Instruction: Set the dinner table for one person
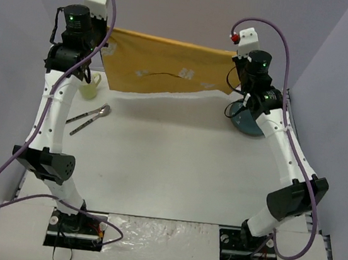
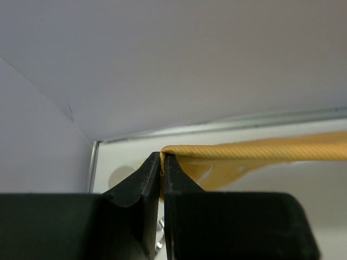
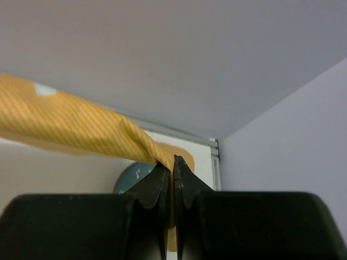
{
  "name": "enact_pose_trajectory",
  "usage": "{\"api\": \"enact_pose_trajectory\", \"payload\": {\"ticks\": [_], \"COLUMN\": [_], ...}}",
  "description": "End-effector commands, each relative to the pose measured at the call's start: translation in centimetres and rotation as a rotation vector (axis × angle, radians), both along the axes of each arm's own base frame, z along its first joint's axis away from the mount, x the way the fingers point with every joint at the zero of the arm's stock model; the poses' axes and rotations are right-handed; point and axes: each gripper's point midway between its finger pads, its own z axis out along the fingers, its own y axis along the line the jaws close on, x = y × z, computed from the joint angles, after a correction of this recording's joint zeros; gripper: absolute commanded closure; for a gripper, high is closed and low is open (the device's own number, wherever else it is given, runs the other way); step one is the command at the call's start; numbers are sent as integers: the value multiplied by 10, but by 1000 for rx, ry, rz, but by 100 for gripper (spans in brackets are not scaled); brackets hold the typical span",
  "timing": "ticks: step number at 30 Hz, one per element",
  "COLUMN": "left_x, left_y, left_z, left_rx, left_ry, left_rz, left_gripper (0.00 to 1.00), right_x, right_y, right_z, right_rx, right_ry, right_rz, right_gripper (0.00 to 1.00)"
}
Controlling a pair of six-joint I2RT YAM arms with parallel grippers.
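The orange-yellow cloth placemat (image 1: 163, 64) hangs stretched between my two grippers above the far side of the white dinner table (image 1: 176, 162). My left gripper (image 1: 111, 34) is shut on the placemat's left top corner; the left wrist view shows its fingers (image 2: 161, 155) pinching the cloth's edge (image 2: 260, 151). My right gripper (image 1: 232, 56) is shut on the right top corner; the right wrist view shows its fingers (image 3: 173, 158) clamped on the twisted cloth (image 3: 70, 124). The placemat's lower edge hangs just above the tabletop.
A pale yellow cup (image 1: 92, 86) stands at the far left, below my left gripper. A spoon and another utensil (image 1: 91, 118) lie near it. A blue plate (image 1: 249, 121) lies at the far right, under my right arm, and shows in the right wrist view (image 3: 133, 174). Grey walls enclose the table.
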Motion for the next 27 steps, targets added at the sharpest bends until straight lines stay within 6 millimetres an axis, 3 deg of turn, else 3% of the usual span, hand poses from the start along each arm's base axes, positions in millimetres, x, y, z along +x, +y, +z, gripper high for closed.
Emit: {"api": "enact_pose_trajectory", "payload": {"ticks": [1,4,5,6,8,10,12,14,17,20,25,27], "left_x": [-26,-52,-58,-65,-85,-105,-118,-133,-147,-165,-194,-208], "left_y": [19,26,27,29,33,39,44,47,43,44,53,55], "left_z": [-23,-63,-83,-103,-148,-186,-210,-236,-260,-280,-297,-299], "left_rx": [40,16,8,-1,-35,-58,-84,-93,-142,-175,-211,-226], "left_ry": [-61,-80,-54,-23,52,128,181,250,320,389,463,493], "left_rz": [31,64,72,85,116,168,213,244,257,294,387,408], "left_gripper": [100,100,100,100,100,100,100,100,93,93,85,75], "right_x": [-35,-58,-68,-76,-102,-125,-143,-157,-168,-178,-196,-201], "right_y": [-11,3,6,11,22,37,45,51,50,42,42,47], "right_z": [-6,-83,-108,-117,-167,-198,-221,-239,-259,-273,-288,-286], "right_rx": [1,-32,-51,-57,-85,-58,-33,4,35,18,36,72], "right_ry": [-88,88,145,173,306,399,469,531,610,676,783,806], "right_rz": [-7,16,5,-3,10,47,64,70,27,-27,-54,-44], "right_gripper": [100,100,100,100,100,100,100,100,100,99,91,86]}}
